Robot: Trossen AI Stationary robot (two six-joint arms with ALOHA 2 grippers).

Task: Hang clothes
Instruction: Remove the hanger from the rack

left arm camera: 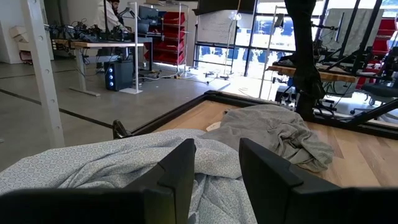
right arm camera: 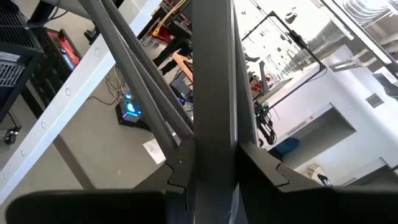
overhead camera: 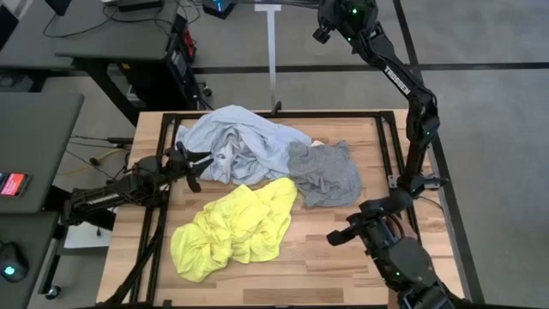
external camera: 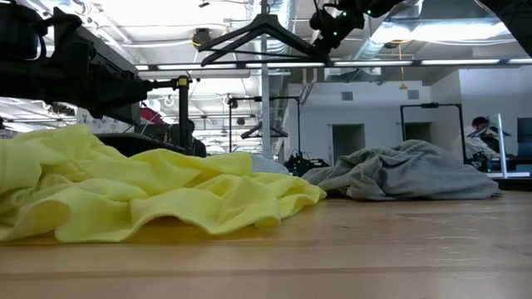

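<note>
**Right tool clamped on a hanger above the far edge; three garments heaped on the counter**

The right tool [right arm camera: 214,168] is raised past the far edge of the counter [overhead camera: 343,275], its fingers [right arm camera: 180,171] pressed together on the flat dark bar of a hanger [external camera: 258,37]. In the low view that hanger hangs high, by the white upright post [overhead camera: 273,51] of the rack.

The left tool [left arm camera: 217,168] sits low at the counter's left side, its fingers [left arm camera: 177,171] apart, gripping nothing, with the pale blue shirt [overhead camera: 236,142] lying under and just ahead of them.

The pale blue shirt is crumpled at the far left of the counter. The grey T-shirt [overhead camera: 326,172] lies bunched just to its right, touching it. The neon-yellow T-shirt [overhead camera: 236,227] is spread nearer the front, its upper edge meeting both other garments.
</note>
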